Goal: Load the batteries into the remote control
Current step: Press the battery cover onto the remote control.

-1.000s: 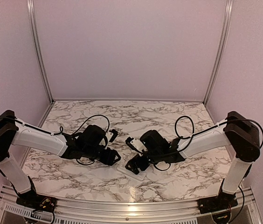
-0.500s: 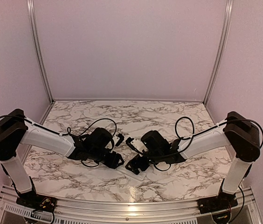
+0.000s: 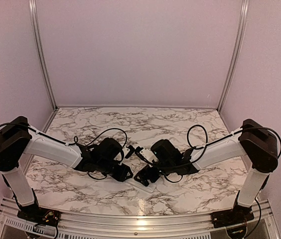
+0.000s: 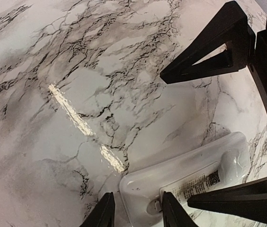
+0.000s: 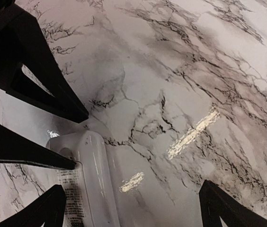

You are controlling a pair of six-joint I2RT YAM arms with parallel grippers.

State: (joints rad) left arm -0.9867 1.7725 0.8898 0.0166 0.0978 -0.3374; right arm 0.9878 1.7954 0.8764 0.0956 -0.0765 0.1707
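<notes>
The remote control point(image 4: 190, 177) lies with its plain white back up on the marble, a printed label and a small latch showing. In the top view only a white corner of the remote control point(image 3: 148, 187) shows between the two wrists. My left gripper point(image 4: 136, 213) is low over its rounded end, jaws narrow but apart: one finger point(image 4: 171, 210) is over the latch, the other point(image 4: 102, 213) over marble beside the end. My right gripper point(image 5: 138, 208) stands wide open at the other side, one finger point(image 5: 48, 208) over the label. The batteries are out of view.
The marble table point(image 3: 180, 124) stretches back to the pale rear wall, with metal posts point(image 3: 41, 55) at the back corners. An aluminium rail point(image 3: 140, 219) runs along the near edge between the arm bases. Both wrists crowd the middle front.
My left arm has swung right toward the remote control and its jaws have narrowed. The right arm and the remote control have stayed put.
</notes>
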